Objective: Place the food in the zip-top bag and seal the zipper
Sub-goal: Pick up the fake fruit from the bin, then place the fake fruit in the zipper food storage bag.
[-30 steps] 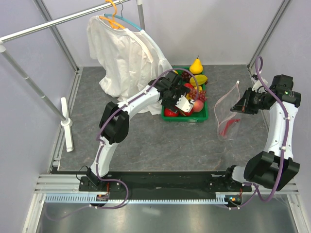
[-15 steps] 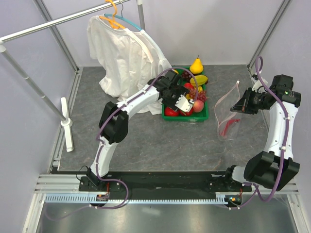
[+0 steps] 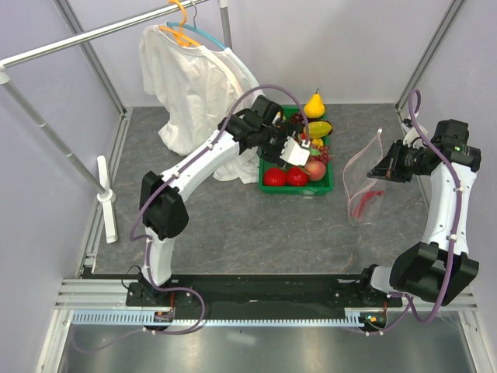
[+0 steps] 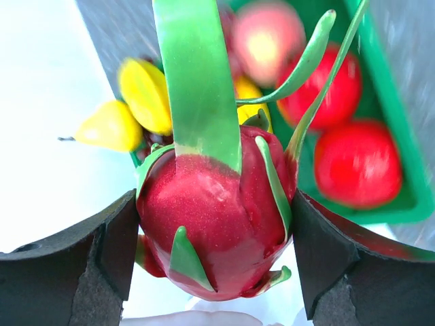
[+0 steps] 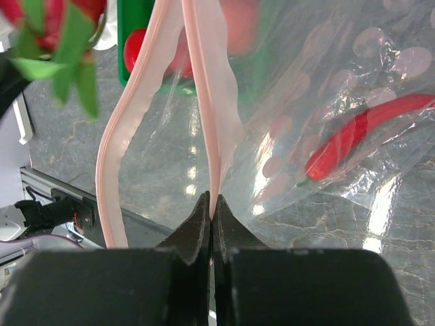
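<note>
My left gripper [image 4: 216,246] is shut on the food's pink-red dragon fruit [image 4: 217,210], one pad on each side, and holds it above the green tray [image 3: 322,189]. From above, the left gripper [image 3: 295,149] hangs over the tray's middle. The yellow banana bunch [image 3: 318,128] still lies in the tray. My right gripper [image 5: 213,204] is shut on the pale pink zipper [image 5: 211,102] of the zip-top bag [image 3: 361,183] and lifts one lip, so the mouth gapes. A small red pepper [image 5: 353,132] lies inside the bag.
The tray also holds round red fruits [image 3: 283,176], a peach [image 3: 314,169] and a yellow pear [image 3: 314,105]. A white shirt [image 3: 198,85] hangs from a rail at the back left. A white stand [image 3: 107,198] stands by the left wall.
The left gripper closed on the dragon fruit in the tray and lifted it up and toward the back. The right arm and the bag have not moved.
</note>
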`<state>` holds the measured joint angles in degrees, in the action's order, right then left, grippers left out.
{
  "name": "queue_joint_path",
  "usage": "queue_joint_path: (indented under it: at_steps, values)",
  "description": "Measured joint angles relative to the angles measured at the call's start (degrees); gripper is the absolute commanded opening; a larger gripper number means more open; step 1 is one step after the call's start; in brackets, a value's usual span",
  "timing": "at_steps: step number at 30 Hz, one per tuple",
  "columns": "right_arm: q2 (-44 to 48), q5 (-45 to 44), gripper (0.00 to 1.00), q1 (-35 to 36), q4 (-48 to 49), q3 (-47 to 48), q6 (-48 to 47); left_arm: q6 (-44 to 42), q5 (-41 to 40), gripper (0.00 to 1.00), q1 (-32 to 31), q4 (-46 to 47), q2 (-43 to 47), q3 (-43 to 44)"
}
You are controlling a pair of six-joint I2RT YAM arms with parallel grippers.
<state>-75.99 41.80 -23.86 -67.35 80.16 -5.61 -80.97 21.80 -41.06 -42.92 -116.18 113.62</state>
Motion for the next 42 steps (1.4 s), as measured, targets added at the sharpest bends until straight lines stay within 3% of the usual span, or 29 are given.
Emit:
queue_joint_path:
  at_steps: [5,10,15,21,31,42]
  values:
    - [0.00,0.70,0.00,0.00,0.74,-0.15,0.50,16.90,9.79,0.36,-0.31,-0.20,1.03,8.07]
    - [0.02,2.40,0.00,0.00,2.27,-1.40,1.77,41.24,15.98,0.38,-2.23,6.38,5.05,10.73]
    - [0.22,3.96,0.00,0.00,3.87,-2.58,3.21,66.16,17.68,0.38,-5.20,17.33,6.34,10.56]
    - [1.01,4.87,0.00,0.00,4.63,-2.69,4.48,89.11,16.79,0.38,-8.72,30.21,4.48,9.94]
    - [1.90,4.74,0.00,0.00,4.85,-2.67,4.87,102.77,11.96,0.37,-12.92,37.29,-2.80,8.48]
    - [2.27,5.27,0.00,-0.35,4.42,-2.10,4.50,103.01,-3.43,0.34,-12.17,30.08,-4.39,7.45]
